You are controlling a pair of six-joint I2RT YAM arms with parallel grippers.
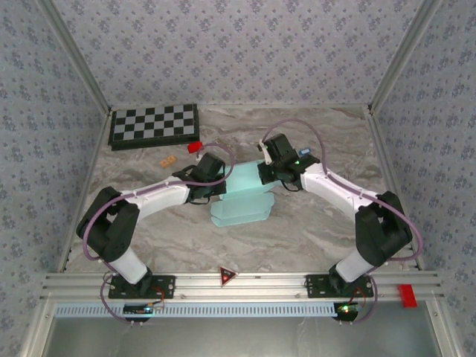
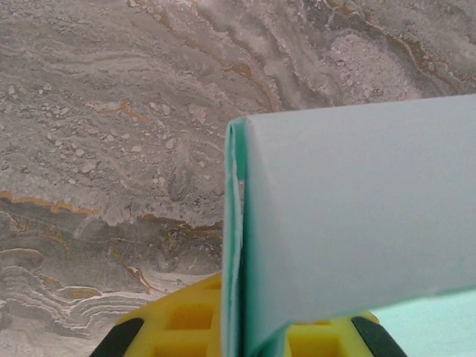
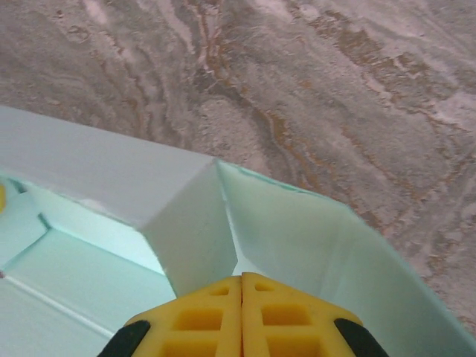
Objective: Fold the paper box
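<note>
Step in hand: raising the walls. The paper box (image 1: pixel 239 202) sits at the centre of the table (image 1: pixel 327 141). The left gripper (image 2: pixel 236 331) is pinched on one wall, and the right gripper (image 3: pixel 242 316) is closed beside a corner flap. The next move probably calls for a steady inward tuck.

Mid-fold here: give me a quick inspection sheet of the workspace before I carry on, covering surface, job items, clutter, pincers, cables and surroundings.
Surface: grey marble-patterned tabletop, no spills seen.
Job's things: pale cyan card paper box, partly folded, walls raised, mid-table between the arms.
Clutter: black-and-white checkerboard far left; small red block and small orange piece near it, apart from the box.
Grippers: left pincer shut on a folded box wall; right pincer shut at an inside corner flap, pinch unclear.
Cables: purple cables loop along both arms, none seen lying on the box.
Surroundings: patterned wallpaper walls; metal rail at near edge.
</note>
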